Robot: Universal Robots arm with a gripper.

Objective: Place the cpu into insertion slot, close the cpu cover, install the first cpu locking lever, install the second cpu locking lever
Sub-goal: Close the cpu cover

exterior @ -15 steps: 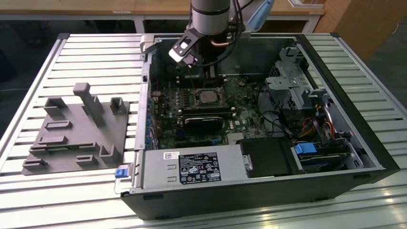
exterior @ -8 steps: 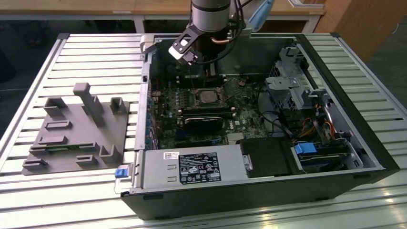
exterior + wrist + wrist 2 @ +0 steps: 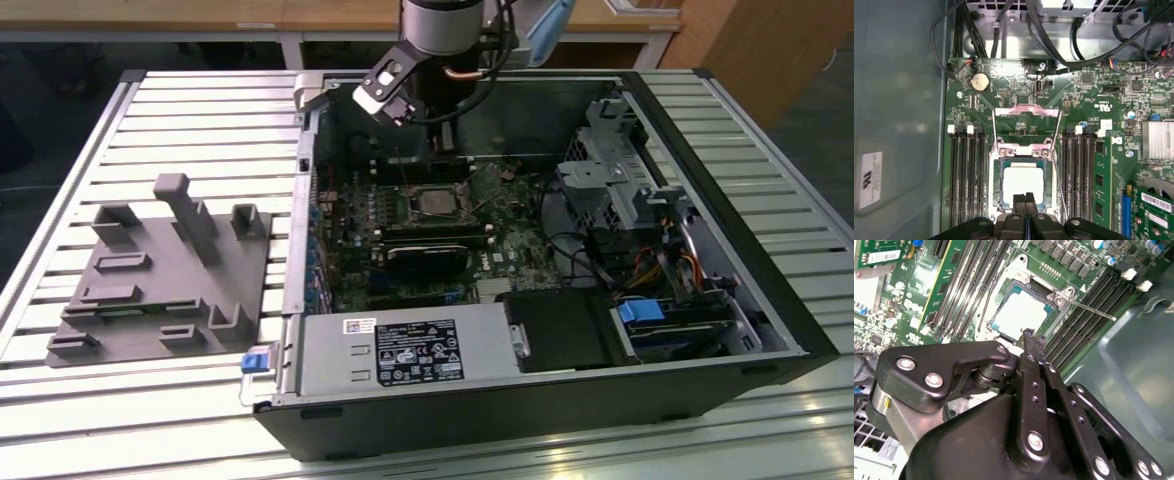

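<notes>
The cpu (image 3: 1023, 185) lies pale and square inside the insertion slot (image 3: 995, 192) on the green board, and it is also in the second wrist view (image 3: 1018, 312). The cpu cover (image 3: 1026, 111) stands swung open at the slot's far side, with the board visible through its cut-out. Two thin locking levers (image 3: 993, 131) (image 3: 1057, 131) rise unlatched beside it; one lever (image 3: 1094, 310) sticks out as a bare rod. My gripper (image 3: 1026, 199) (image 3: 1028, 334) hovers just above the slot's near edge, fingers pressed together, nothing between them. In the exterior view the slot (image 3: 431, 203) sits below the arm's wrist (image 3: 434, 60).
The open computer case (image 3: 747, 250) lies on a slatted table. Inside it are a black block (image 3: 427, 252), a power supply (image 3: 400, 352) and a drive cage (image 3: 621, 175). Memory slots (image 3: 966, 175) (image 3: 1081, 175) flank the socket. A grey fixture (image 3: 160, 275) sits at the exterior view's left.
</notes>
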